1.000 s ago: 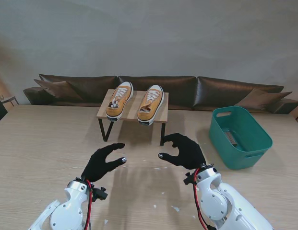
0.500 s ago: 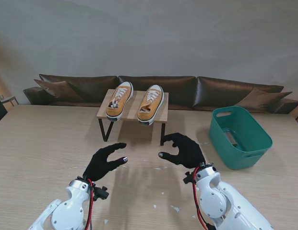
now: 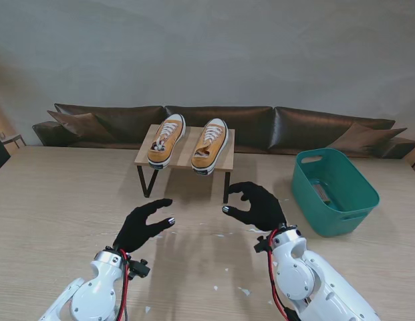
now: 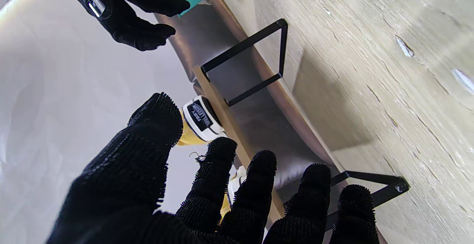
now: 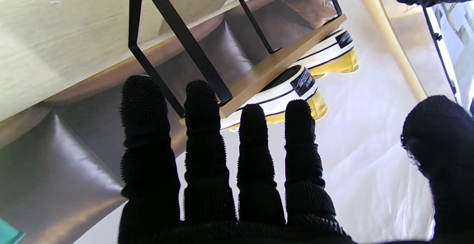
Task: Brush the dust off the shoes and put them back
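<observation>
Two yellow shoes sit side by side on a small wooden rack (image 3: 226,148) with black metal legs, heels pointing toward you. The left shoe (image 3: 166,139) lies near the rack's left edge, its heel at the near edge. The right shoe (image 3: 210,145) lies beside it, apart from it, its heel slightly over the near edge. Both have white laces and white soles with a dark heel label.

The rack stands on a pale wooden table (image 3: 53,200), close to the table's far edge and roughly at its middle.

Your left hand (image 3: 142,225), in a black glove, hovers over the table on your side of the rack, nearer its left legs. Its fingers are spread and gently curled, and it holds nothing. In the left wrist view, the fingers (image 4: 255,184) point at the rack's underside and one shoe heel.

Your right hand (image 3: 258,207), also gloved in black, hovers just on your side of the rack's right legs. Its fingers are apart and loosely bent, thumb set off to one side, and it grips nothing. The two hands are near each other but not touching.

A teal bin (image 3: 354,200) stands toward the table's right edge, well apart from the rack. Something small lies inside it; you cannot tell what. A few pale flecks (image 3: 242,290) dot the table between the arms. A dark brown sofa (image 3: 314,124) runs behind the table's far edge.
</observation>
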You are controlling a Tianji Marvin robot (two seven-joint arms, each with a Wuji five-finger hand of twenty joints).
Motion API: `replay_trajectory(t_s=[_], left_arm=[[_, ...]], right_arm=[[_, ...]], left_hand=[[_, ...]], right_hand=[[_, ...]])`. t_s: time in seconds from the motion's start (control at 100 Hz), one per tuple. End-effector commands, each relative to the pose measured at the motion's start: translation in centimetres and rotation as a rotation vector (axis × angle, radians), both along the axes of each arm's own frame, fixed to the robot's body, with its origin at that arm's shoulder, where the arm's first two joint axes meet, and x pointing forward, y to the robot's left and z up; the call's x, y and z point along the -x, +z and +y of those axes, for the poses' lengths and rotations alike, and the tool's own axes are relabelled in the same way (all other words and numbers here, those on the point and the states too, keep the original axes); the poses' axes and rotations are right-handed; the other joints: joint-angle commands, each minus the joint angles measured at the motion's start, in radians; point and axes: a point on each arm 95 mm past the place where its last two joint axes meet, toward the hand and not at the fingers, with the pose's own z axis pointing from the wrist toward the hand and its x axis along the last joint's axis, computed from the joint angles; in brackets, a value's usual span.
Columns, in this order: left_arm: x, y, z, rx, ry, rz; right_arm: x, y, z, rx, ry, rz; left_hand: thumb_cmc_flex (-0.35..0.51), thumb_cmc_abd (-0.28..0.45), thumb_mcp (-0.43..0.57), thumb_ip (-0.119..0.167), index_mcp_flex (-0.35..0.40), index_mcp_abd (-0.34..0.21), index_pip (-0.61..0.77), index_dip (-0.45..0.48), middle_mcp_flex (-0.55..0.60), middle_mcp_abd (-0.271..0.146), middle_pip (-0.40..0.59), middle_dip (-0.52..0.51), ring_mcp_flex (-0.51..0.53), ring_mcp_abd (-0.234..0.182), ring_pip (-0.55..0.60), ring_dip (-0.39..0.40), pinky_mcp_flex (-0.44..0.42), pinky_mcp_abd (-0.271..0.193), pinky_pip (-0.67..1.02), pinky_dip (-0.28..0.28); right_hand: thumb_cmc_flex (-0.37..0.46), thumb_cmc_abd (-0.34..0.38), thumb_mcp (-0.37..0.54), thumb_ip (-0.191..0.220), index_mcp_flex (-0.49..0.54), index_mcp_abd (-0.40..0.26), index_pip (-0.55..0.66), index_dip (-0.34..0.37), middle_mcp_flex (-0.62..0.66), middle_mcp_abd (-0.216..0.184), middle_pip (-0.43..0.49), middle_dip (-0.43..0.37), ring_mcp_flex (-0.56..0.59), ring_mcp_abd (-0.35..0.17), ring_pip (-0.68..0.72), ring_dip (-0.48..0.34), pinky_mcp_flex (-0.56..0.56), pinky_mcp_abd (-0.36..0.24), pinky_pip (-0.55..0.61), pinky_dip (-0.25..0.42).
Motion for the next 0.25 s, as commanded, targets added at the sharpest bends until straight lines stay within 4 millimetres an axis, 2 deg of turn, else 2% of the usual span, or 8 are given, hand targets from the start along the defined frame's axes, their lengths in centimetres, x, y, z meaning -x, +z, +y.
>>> replay_trajectory(t_s=[0.0,0.24], left_arm=[[-0.03,-0.04,-0.31,-0.006,-0.025,0.013],[-0.24,0.24,-0.34,0.004,-0.026,0.007]], right_arm=[[0.38,-0.48,0.17,0.017,0.022,0.013],[0.18,-0.46,-0.35,0.000,-0.005,0.022]], left_hand=[[-0.024,-0.014,0.003,0.014,-0.023,-0.037,-0.002,-0.008,-0.016,-0.021,-0.002,-0.009,-0.021,-0.023,-0.001,-0.008,-0.010,-0.034,-0.012,-0.012],[-0.023,-0.015,0.001,0.015,-0.020,-0.036,-0.001,-0.007,-0.014,-0.016,-0.002,-0.007,-0.018,-0.018,0.000,-0.007,-0.010,-0.032,-0.012,-0.013]], right_hand=[[0.003,-0.014,0.016,-0.016,0.004,-0.002,-0.012,0.006,-0.005,0.011,-0.013,-0.003,-0.016,0.000,0.004,-0.006,-0.423,0.023,-0.019,-0.002],[0.012,-0.019,0.019,-0.016,0.003,0.001,-0.012,0.006,-0.008,0.015,-0.013,-0.004,-0.021,0.002,0.003,-0.007,-0.429,0.018,-0.022,0.000]])
